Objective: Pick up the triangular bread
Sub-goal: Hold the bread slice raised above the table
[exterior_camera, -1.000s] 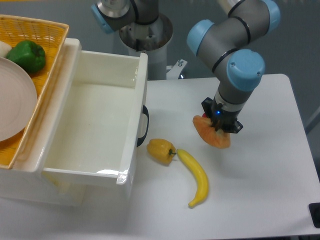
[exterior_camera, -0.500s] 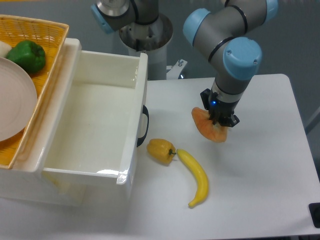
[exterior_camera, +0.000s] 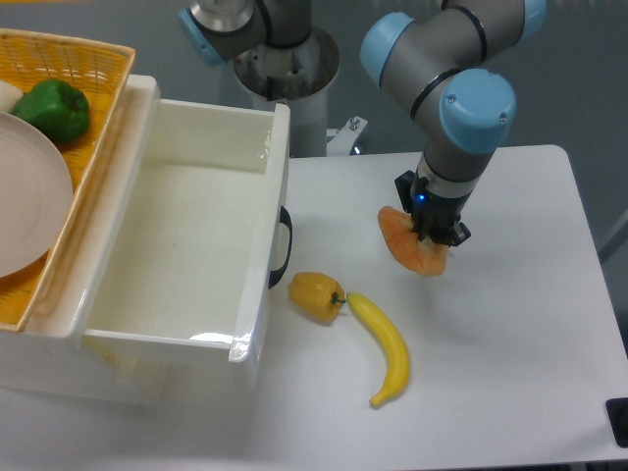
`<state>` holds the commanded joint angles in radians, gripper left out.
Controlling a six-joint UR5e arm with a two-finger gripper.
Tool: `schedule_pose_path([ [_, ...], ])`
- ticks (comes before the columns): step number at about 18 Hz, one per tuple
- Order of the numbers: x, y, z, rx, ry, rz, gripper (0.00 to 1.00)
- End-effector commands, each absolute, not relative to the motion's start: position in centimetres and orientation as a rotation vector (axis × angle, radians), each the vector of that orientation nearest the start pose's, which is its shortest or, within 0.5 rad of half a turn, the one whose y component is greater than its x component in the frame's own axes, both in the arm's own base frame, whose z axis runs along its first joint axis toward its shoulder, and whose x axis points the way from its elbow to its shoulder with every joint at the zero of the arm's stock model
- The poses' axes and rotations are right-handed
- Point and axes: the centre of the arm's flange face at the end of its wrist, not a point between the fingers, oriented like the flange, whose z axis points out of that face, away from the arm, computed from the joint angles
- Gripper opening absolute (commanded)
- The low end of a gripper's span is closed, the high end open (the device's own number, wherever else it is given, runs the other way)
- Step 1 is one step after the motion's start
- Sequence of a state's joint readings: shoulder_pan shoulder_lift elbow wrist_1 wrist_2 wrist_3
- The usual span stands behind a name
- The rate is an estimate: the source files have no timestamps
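Note:
The triangular bread (exterior_camera: 407, 245) is an orange-tan wedge hanging tilted well above the white table, right of centre. My gripper (exterior_camera: 432, 231) comes down on it from above and is shut on it; the black fingers cover the bread's upper right part. The bread's lower tip points down toward the table and no longer rests flat on it.
A yellow bell pepper (exterior_camera: 316, 295) and a banana (exterior_camera: 383, 345) lie below and left of the bread. A large white open bin (exterior_camera: 196, 235) fills the left side. Beyond it a woven basket (exterior_camera: 93, 74) holds a green pepper (exterior_camera: 54, 108) and a plate (exterior_camera: 25, 211).
The gripper with the bread has risen slightly and shifted a little up in the picture from a second ago; in the last half second it barely moved.

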<state>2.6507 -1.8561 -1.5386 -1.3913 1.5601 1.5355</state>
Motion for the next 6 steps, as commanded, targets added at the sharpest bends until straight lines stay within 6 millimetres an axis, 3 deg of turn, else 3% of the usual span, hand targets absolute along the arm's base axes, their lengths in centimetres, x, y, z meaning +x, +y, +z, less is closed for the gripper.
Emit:
schedule_pose_path([
  [6,-45.54,39.78,36.27,-3.068,0.713,-0.126,0.10],
])
